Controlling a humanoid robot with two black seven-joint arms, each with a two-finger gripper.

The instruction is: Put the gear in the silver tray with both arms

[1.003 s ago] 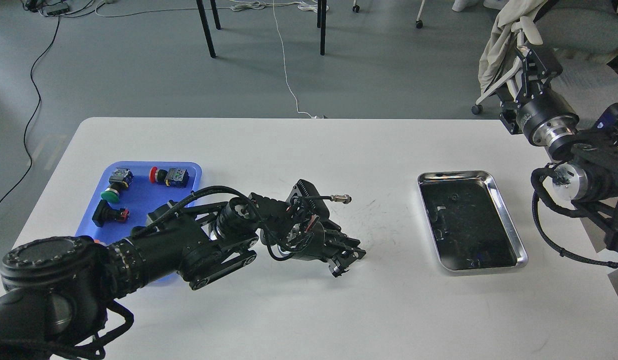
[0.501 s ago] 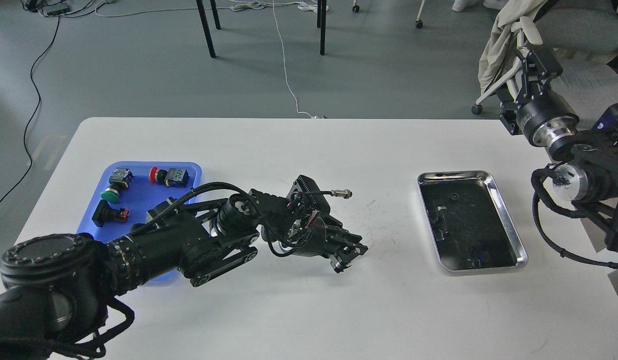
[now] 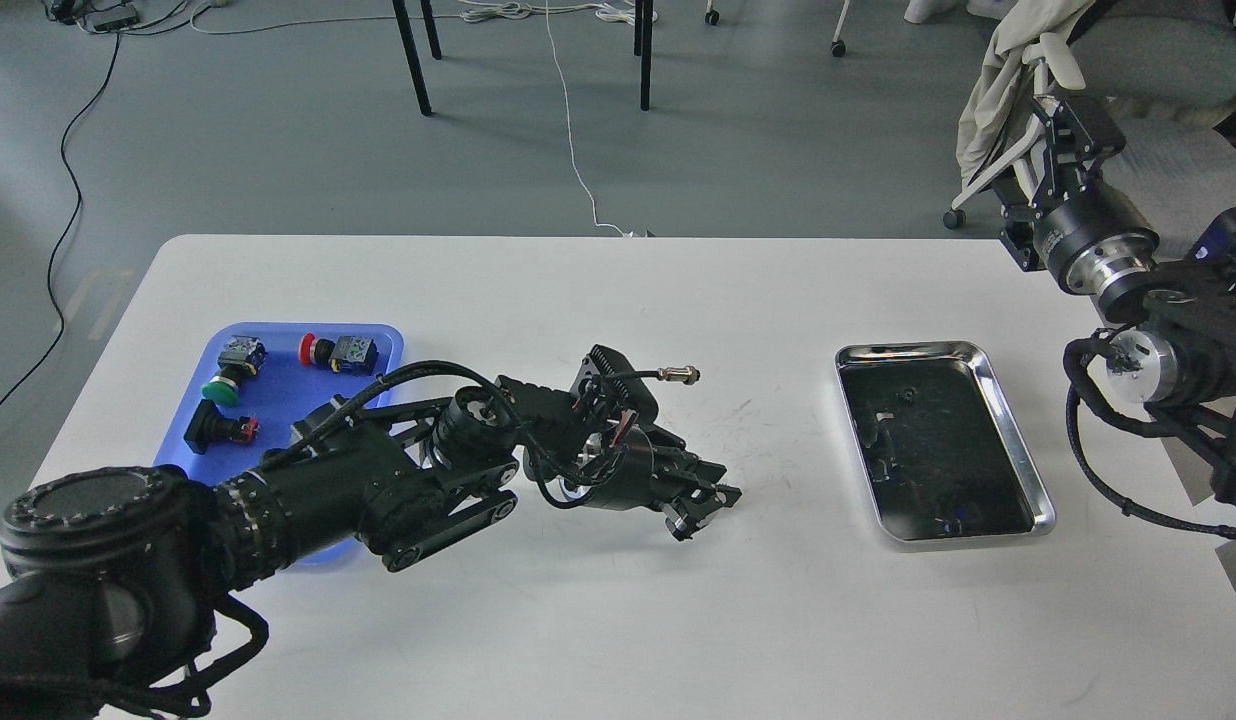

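Low over the white table (image 3: 598, 620), the black left arm reaches rightward, its gripper (image 3: 703, 505) tilted down with fingers close together; whether they pinch anything I cannot tell. Well apart to its right lies the shiny rectangular steel tray (image 3: 1018, 440). Beyond the table's far edge, near its right corner, the right gripper (image 3: 1053, 80) is raised, its finger spread unclear.

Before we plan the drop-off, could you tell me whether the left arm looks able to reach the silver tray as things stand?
Probably yes: only bare table lies between the left gripper and the silver tray.
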